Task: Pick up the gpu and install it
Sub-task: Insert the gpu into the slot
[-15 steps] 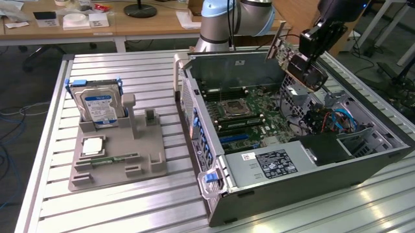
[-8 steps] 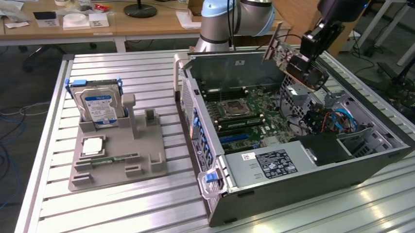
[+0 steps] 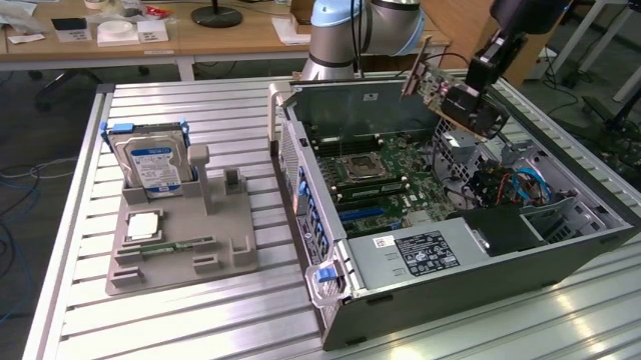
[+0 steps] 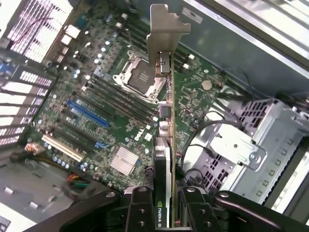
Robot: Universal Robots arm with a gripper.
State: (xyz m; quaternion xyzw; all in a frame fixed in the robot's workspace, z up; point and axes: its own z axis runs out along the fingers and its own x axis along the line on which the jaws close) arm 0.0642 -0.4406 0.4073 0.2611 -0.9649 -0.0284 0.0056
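One gpu (image 4: 163, 154) between jaws (edge-on)

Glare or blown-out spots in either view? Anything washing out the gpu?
Exterior view: glare streaks on the slotted table, gpu evenly lit. Wrist view: rear vents and case rim blown out white; motherboard free of glare.
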